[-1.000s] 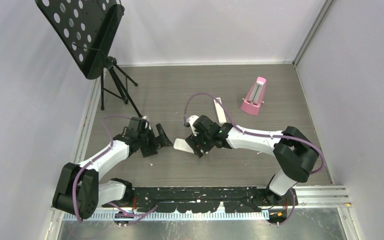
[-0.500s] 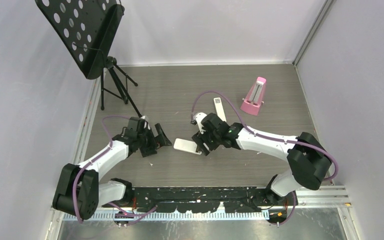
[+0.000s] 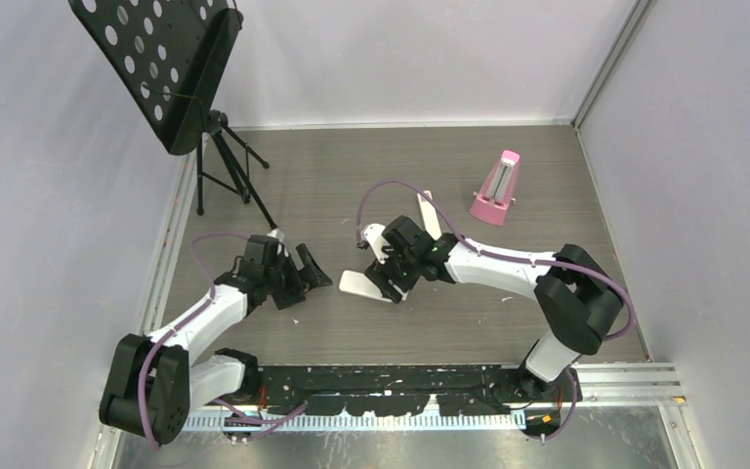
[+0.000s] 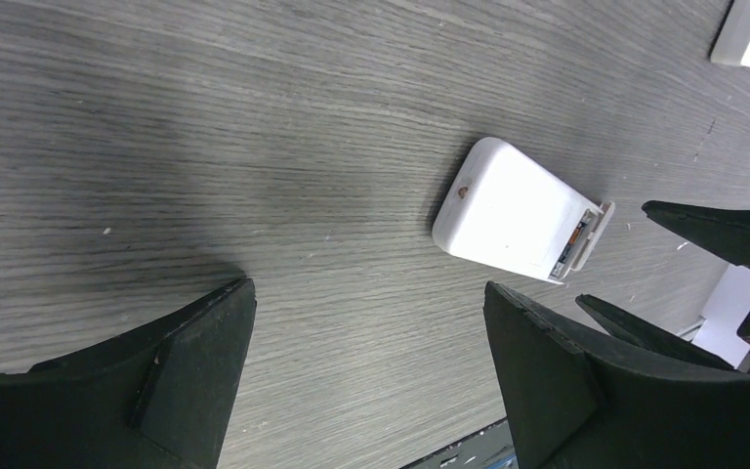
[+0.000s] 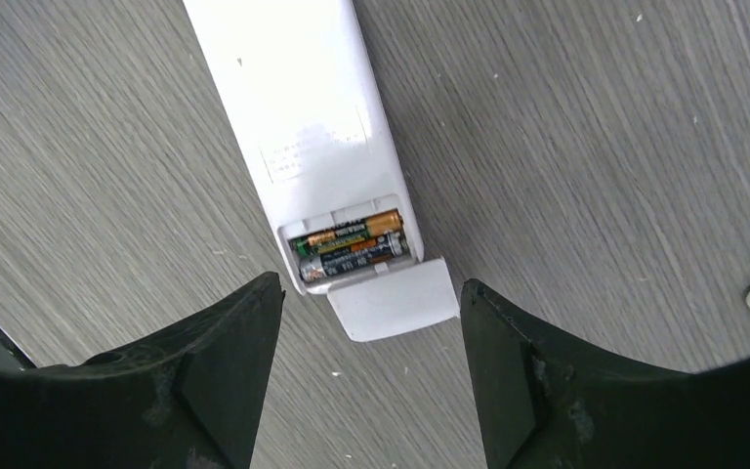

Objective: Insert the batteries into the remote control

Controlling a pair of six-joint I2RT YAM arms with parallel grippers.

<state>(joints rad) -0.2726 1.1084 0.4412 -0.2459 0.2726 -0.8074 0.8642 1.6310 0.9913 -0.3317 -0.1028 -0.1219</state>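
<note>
The remote control point(image 5: 303, 117) lies back-up mid-desk point(image 5: 596, 147), two batteries point(image 5: 352, 246) seated and the cover point(image 5: 391, 298) ajar. The right tool point(image 5: 371, 285), wide and empty, should push the cover squarely home. The left tool point(image 4: 368, 286) gapes too.

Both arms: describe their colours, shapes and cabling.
Left arm and right arm match: white link shells between bulky black joints, a purple cable looping along each. The left pincer and right pincer are black, each with two broad wedge-shaped fingers.
</note>
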